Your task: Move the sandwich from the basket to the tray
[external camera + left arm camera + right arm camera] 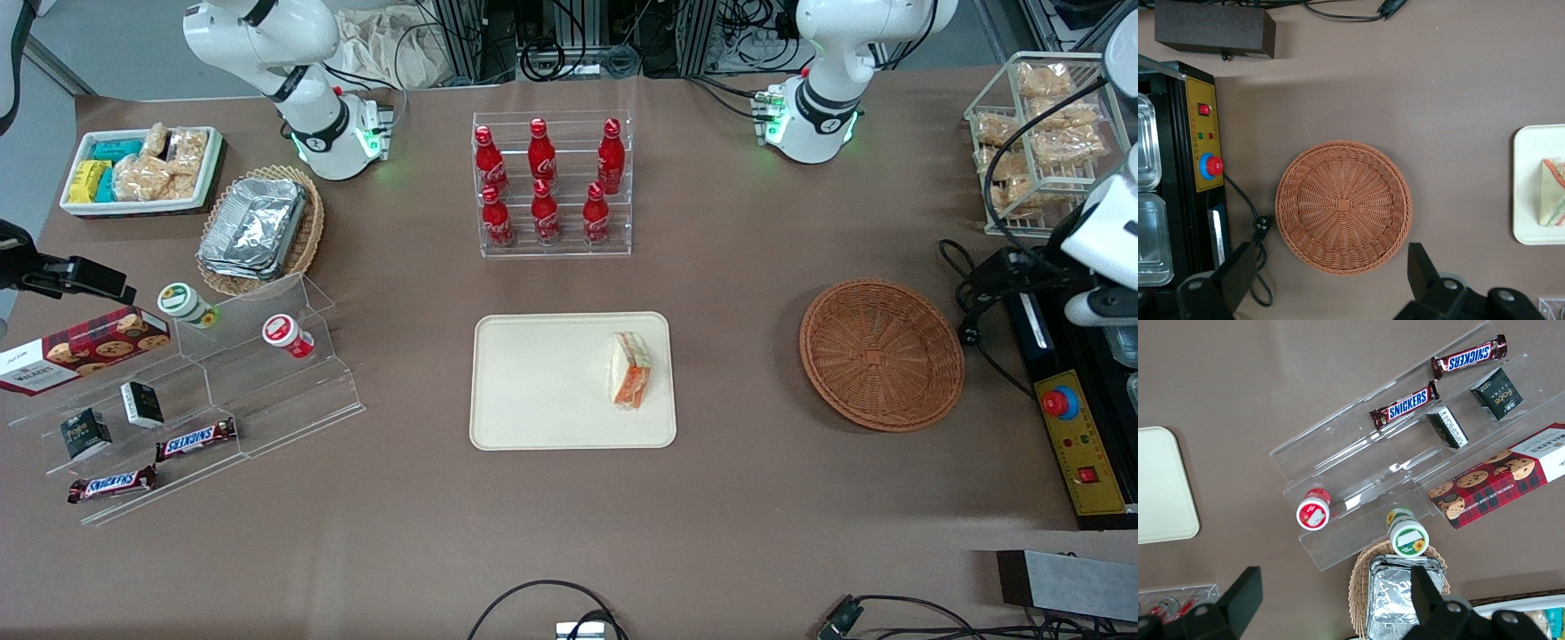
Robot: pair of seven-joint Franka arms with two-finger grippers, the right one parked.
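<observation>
The sandwich (630, 370) (1553, 192), a wrapped wedge with orange and green filling, lies on the cream tray (551, 382) (1528, 187), near the tray's edge that faces the basket. Nothing lies in the round reddish-brown wicker basket (836, 356) (1298, 200), which sits on the table toward the working arm's end. My gripper (1331, 280) hangs high above the table beside the basket's rim, open wide, with nothing between its fingers (1238, 273).
A black and yellow control box (1076, 444) (1201, 147) with a red button and a looped cable (1258, 227) lies beside the basket. A cola bottle rack (551, 182) stands farther back. A wire snack rack (1036, 133) and acrylic steps (222, 373) stand at the table's ends.
</observation>
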